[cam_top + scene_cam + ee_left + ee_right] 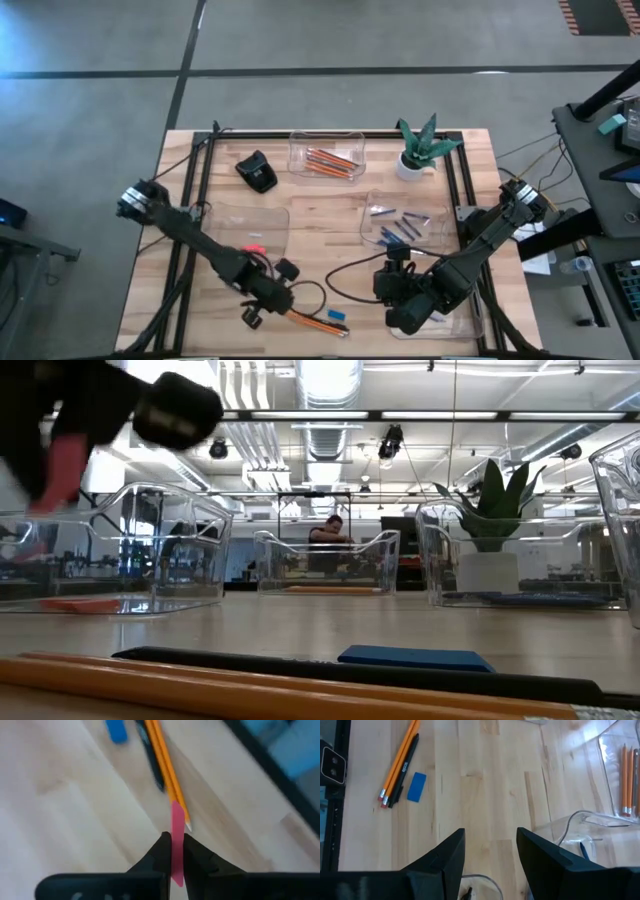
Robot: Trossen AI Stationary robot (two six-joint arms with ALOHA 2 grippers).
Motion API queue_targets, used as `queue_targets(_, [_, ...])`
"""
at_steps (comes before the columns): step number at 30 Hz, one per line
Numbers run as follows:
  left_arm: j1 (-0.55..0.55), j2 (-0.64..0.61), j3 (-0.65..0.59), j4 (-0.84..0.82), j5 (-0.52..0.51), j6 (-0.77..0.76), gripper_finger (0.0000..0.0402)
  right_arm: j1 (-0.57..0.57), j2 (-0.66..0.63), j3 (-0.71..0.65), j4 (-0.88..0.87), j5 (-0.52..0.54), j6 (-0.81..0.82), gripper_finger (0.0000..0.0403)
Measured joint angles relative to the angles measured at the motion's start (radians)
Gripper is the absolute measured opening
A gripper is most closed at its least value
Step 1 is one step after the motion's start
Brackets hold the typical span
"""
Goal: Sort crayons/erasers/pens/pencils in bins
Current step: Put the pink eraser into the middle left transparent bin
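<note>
The left hand [172, 851] was clenched on a pink eraser [177, 837] well above the table [75, 815], beside two orange pencils [165, 760], while the right hand [490, 855] waited released near the bins [615, 780].

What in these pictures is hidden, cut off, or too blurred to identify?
- High view: the left hand is too small to show what it holds; the left wrist and low views show a pink piece between its fingers.
- Low view: the two pencils and the pen are cut off by the edges.
- Low view: the near-left bin holds something pink, too blurred to name.
- Right wrist view: the pencil bin is cut off by the edge.
</note>
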Motion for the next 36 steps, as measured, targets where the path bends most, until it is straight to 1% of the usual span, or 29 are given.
queue_targets(3, [0.003, -0.096, 0.0, -0.007, -0.041, -0.029, 0.0008, 0.0, 0.0, 0.0, 0.0, 0.001, -0.014, 0.0171])
queue_targets(5, [0.003, -0.164, 0.0, -0.041, -0.098, -0.045, 0.0008, 0.0, 0.0, 0.0, 0.001, 0.001, -0.024, 0.0171])
queue_targets(6, [0.003, -0.195, 0.0, -0.071, -0.142, -0.055, 0.0008, 0.0, 0.0, 0.0, 0.002, 0.002, -0.032, 0.0171])
queue_targets(9, [0.009, -0.29, -0.011, -0.214, -0.283, -0.116, 0.0007, -0.002, 0.0, 0.0, 0.004, 0.002, -0.036, 0.0171])
queue_targets(11, [0.025, -0.34, -0.034, -0.329, -0.343, -0.173, 0.0007, -0.006, 0.0, 0.0, 0.004, 0.003, -0.036, 0.0171])
queue_targets(12, [0.035, -0.36, -0.047, -0.379, -0.356, -0.201, 0.0007, -0.008, 0.0, 0.0, 0.004, 0.005, -0.036, 0.0171])
queue_targets(15, [0.077, -0.405, -0.109, -0.466, -0.374, -0.293, 0.0007, -0.015, 0.0, 0.0, 0.006, 0.017, -0.045, 0.0171])
queue_targets(19, [0.134, -0.442, -0.219, -0.463, -0.374, -0.388, 0.0007, -0.027, 0.0, 0.0, 0.011, 0.029, -0.048, 0.0171])
queue_targets(24, [0.17, -0.45, -0.303, -0.461, -0.368, -0.499, 0.0009, -0.032, 0.0, 0.0, 0.011, 0.031, -0.046, 0.0171])
queue_targets(30, [0.173, -0.416, -0.355, -0.458, -0.353, -0.551, 0.0027, -0.033, 0.0, 0.0, 0.012, 0.031, -0.044, 0.0171])
queue_targets(33, [0.173, -0.396, -0.357, -0.457, -0.354, -0.553, 0.0029, -0.033, 0.0, 0.0, 0.012, 0.031, -0.043, 0.0171])
queue_targets(36, [0.173, -0.382, -0.344, -0.458, -0.378, -0.55, 0.003, -0.033, 0.0, 0.0, 0.012, 0.031, -0.043, 0.0171])
